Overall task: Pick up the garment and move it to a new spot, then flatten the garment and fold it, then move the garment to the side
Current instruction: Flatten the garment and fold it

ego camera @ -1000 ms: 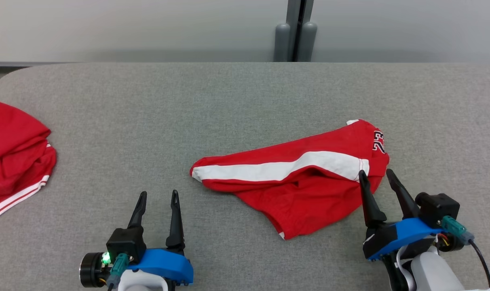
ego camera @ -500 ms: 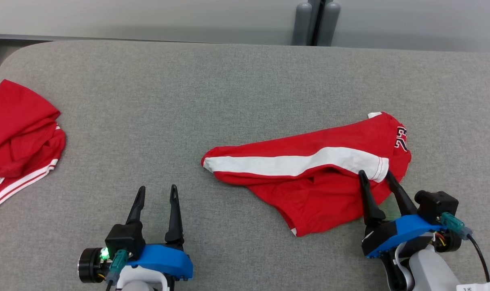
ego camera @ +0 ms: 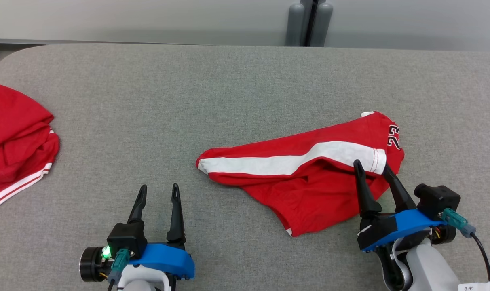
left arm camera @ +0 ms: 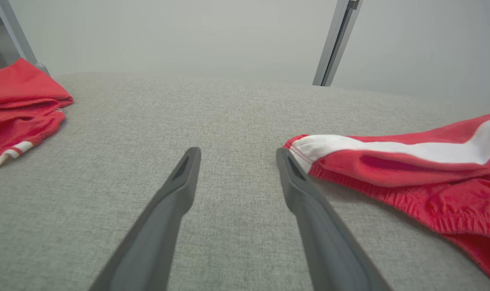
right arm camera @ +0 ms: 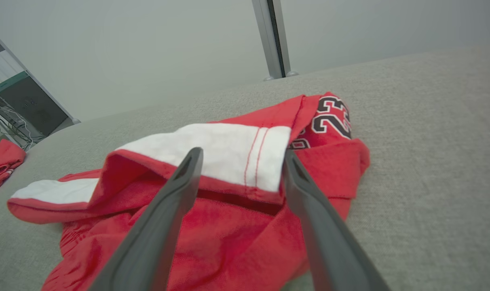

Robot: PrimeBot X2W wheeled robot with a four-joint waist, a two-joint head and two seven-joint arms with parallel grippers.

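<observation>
Both spread: left fingers (ego camera: pixel 175 214), right fingers (ego camera: pixel 362 188) covering garment (ego camera: pixel 309 194) edge; other garment (ego camera: pixel 14 133) cropped.

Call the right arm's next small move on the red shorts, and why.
Probably ease the right gripper forward and down, then close. Its open jaws are lined up on the white-striped hem of the red shorts but grip nothing, and the shorts lie crumpled, unlifted.

The garment (ego camera: pixel 309 190), red shorts with a broad white side stripe and a black-and-white 23, lies crumpled, partly folded over itself. Its white-hemmed end sits between the right gripper's (ego camera: pixel 371 165) spread fingertips; its far end lies right of the left gripper (ego camera: pixel 159 186), apart
</observation>
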